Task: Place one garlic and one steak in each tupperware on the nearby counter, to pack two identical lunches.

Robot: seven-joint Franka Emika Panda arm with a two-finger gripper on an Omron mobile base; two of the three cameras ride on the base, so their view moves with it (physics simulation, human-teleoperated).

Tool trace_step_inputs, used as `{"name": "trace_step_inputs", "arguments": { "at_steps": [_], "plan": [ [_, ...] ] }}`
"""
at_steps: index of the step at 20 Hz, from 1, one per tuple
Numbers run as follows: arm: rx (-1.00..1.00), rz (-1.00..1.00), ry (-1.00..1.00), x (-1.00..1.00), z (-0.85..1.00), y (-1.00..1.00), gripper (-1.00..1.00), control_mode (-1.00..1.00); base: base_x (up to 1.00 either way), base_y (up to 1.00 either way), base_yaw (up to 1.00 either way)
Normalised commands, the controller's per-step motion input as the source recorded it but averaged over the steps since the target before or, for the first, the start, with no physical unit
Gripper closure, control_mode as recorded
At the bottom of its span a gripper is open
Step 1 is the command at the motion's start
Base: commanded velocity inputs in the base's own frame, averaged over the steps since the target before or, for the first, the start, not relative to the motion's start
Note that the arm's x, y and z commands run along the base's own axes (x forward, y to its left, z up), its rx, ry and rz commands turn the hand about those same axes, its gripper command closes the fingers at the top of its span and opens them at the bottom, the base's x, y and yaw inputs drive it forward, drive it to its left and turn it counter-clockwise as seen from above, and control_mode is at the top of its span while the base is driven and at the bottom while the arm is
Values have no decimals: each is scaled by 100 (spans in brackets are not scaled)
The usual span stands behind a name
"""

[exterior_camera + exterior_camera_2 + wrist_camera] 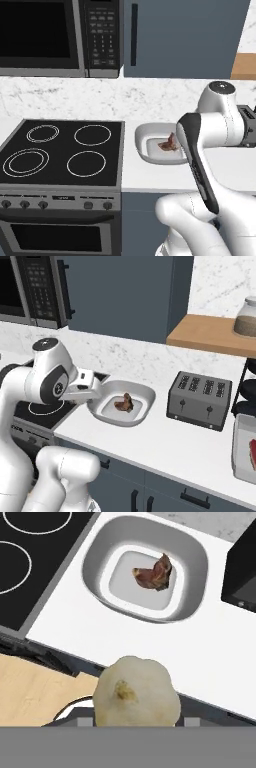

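While garlic [136, 692] hides fingertips, we see gripper [135, 719] holding it; arm cuts off white tupperware [145, 137] rim; brown steak [154, 574] inside.

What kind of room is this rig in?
A home-style kitchen, rendered: a stove with four burners, a microwave above it, and a toaster on the white counter.
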Motion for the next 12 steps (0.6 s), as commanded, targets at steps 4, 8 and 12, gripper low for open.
{"name": "trace_step_inputs", "arguments": {
  "at_steps": [4, 8, 12],
  "plan": [
    [1, -14, 0, 99, -70, 20, 100, -100, 0, 0, 0],
    [0, -8, 0, 100, -87, 17, 100, -100, 0, 0, 0],
    [0, -6, 8, 100, -86, 5, 100, -100, 0, 0, 0]
  ]
}}
